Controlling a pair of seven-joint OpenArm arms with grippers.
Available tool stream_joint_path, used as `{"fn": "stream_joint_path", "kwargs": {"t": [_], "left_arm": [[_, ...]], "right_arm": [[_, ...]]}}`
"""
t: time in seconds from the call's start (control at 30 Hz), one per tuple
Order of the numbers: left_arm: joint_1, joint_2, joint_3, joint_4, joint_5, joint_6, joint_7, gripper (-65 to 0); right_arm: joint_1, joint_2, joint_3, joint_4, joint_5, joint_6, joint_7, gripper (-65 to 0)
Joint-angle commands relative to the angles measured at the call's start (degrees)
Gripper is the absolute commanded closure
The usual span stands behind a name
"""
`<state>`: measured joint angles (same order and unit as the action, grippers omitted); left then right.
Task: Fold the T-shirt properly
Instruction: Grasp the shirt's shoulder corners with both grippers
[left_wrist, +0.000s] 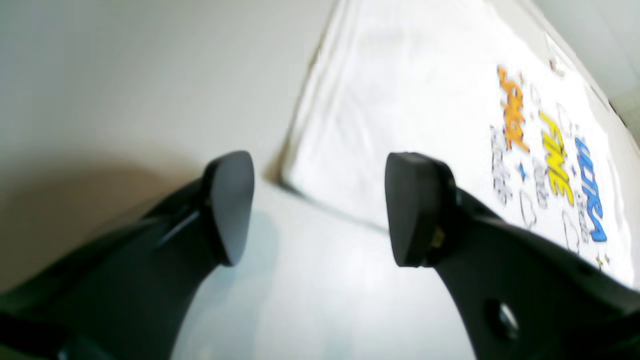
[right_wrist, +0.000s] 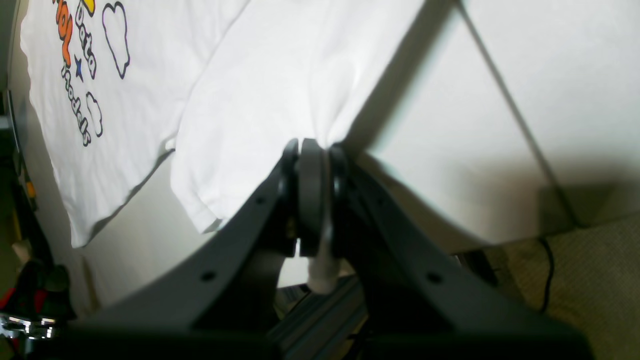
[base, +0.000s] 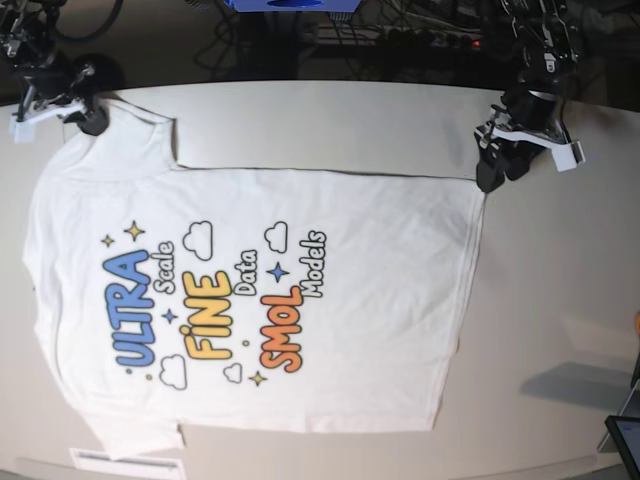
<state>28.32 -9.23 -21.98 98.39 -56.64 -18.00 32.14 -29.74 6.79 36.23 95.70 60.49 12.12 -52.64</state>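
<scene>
Starting at the left of your base view: your right gripper (base: 88, 118) sits at the far corner of the table (base: 330, 115), on the sleeve of the T-shirt (base: 380, 290). Your right wrist view shows its jaws pressed together with a pinch of white sleeve cloth (right_wrist: 280, 100) clamped between them; a small tuft of fabric pokes out below the pads. The sleeve rises in a taut ridge toward that grip.

Moving across: the T-shirt lies spread flat on the table, printed side up, neck end toward the left of the base view and hem toward the right. The lettering reads ULTRA (base: 132, 308) in blue, FINE (base: 208, 322) in yellow and SMOL (base: 282, 330) in orange, with clouds and stars around it. The second sleeve (base: 135, 430) lies at the near edge, lower left.

At the right: your left gripper (base: 490, 178) stands over the far hem corner of the shirt. Your left wrist view shows its fingers (left_wrist: 227, 205) set well apart with nothing between them; the hem corner (left_wrist: 287, 177) lies on the table beyond the gap. The left-hand pad in that view does not touch the cloth, but the view is blurred, so you cannot tell whether the right-hand pad does.

At the lower right edge, part of a dark object (base: 625, 435) shows; you cannot tell what it is.
</scene>
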Motion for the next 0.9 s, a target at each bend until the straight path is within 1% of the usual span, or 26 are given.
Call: {"fn": "stream_joint_path", "kwargs": {"t": [0.0, 0.27, 0.33, 0.57, 0.73, 0.87], "left_arm": [[0.1, -0.9, -0.3, -0.1, -0.7, -0.2, -1.1, -40.5], [-0.4, -1.3, -0.5, -8.4, -0.7, -0.2, -1.1, -40.3], [-1.7, -1.4, -0.5, -9.7, -0.7, -0.1, -1.0, -40.3], [-3.8, -1.4, 0.1, -10.7, -0.7, 4.8, -0.9, -40.3], [-7.0, -1.1, 0.1, -11.0, -0.7, 5.1, 5.7, -40.3], [-8.7, -0.8, 0.1, -11.0, -0.7, 5.1, 7.5, -40.3]], "right_arm": [[-0.5, 0.7, 0.1, 0.5, 0.2, 0.1, -0.4, -0.3], [-0.6, 0.6, 0.1, 0.5, 0.2, 0.1, -0.4, -0.3], [-0.6, 0.6, 0.1, 0.5, 0.2, 0.1, -0.4, -0.3], [-0.6, 0.6, 0.1, 0.5, 0.2, 0.1, -0.4, -0.3], [-0.6, 0.6, 0.1, 0.5, 0.2, 0.1, -0.4, -0.3], [-0.5, 0.6, 0.1, 0.5, 0.2, 0.1, -0.4, -0.3]]}}
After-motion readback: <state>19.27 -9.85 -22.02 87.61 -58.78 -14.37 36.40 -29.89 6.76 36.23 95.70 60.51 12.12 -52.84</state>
